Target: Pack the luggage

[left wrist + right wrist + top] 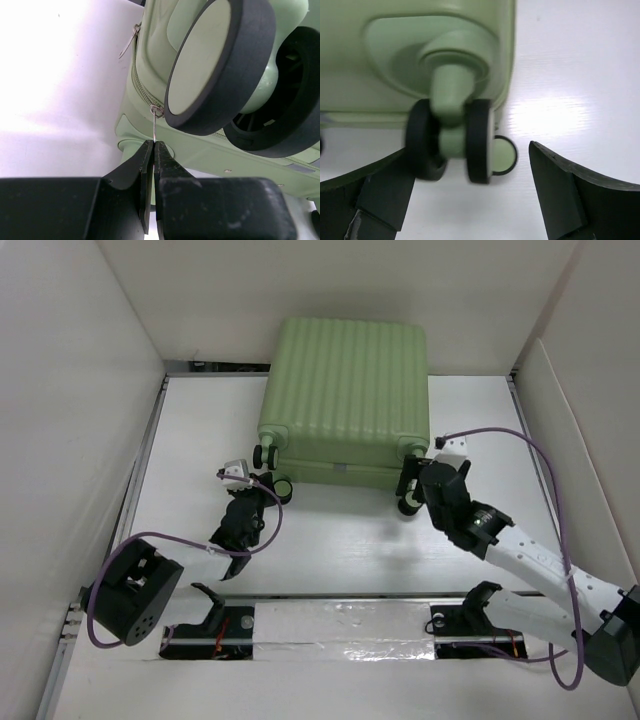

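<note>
Evidently the packing has reached its closing stage: the luggage (345, 400) lies flat with its ribbed green shell shut, at the 12 o'clock end of the bench (340, 540), wheels toward the arms. At the case's 7 o'clock corner the left fingers (165, 170) are pressed together on the thin metal zip pull (156, 127), pinching it just below the slider, which sits on the zip track right beside a black-tyred left wheel (220, 65). At the 5 o'clock corner the right fingers (570, 190) stand wide apart, one on each side of the twin right wheel (479, 140), clamping nothing; whether the inner finger touches the tyre cannot be told. The step in hand looks like running the zip shut, though how much of the track is already closed is not visible. The next move would call for drawing the pull along the line of the track rather than away from it, round the corner without fouling the wheel. Meanwhile the right arm would need to steady the case, since it could slide.
</note>
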